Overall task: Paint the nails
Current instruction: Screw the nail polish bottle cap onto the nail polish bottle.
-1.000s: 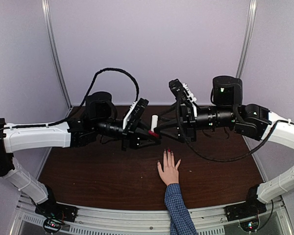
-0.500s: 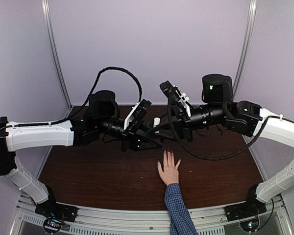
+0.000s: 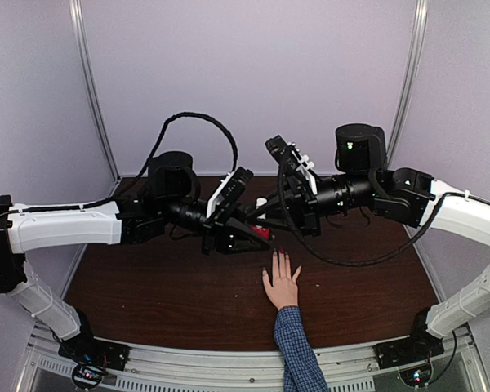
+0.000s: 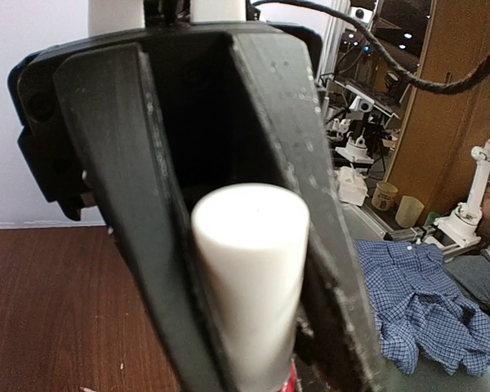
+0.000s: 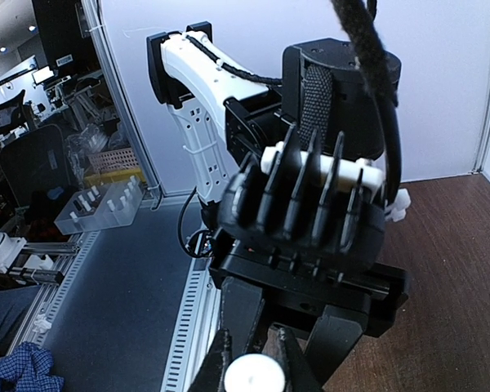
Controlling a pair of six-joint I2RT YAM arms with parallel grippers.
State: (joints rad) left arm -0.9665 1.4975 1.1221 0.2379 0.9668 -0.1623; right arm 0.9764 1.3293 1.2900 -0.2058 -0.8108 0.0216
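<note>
Near the table's front edge a hand (image 3: 282,287) in a blue checked sleeve (image 3: 298,359) lies flat on the wood, the nails (image 3: 281,251) pointing far, dark red. Just beyond, the left gripper (image 3: 261,233) clamps the red polish bottle (image 3: 260,233); the right gripper (image 3: 261,206) is closed on its white cap (image 5: 253,374).

The hand (image 3: 282,286): light skin; nails (image 3: 280,251) dark red where they show. The sleeve (image 3: 298,353): blue and white check. Bottle (image 3: 260,233): red body, cap (image 4: 249,282) white. Tabletop (image 3: 147,286): dark reddish-brown wood grain. Arms: white links, black joints. Both grippers: black. Walls: pale lilac-grey.
</note>
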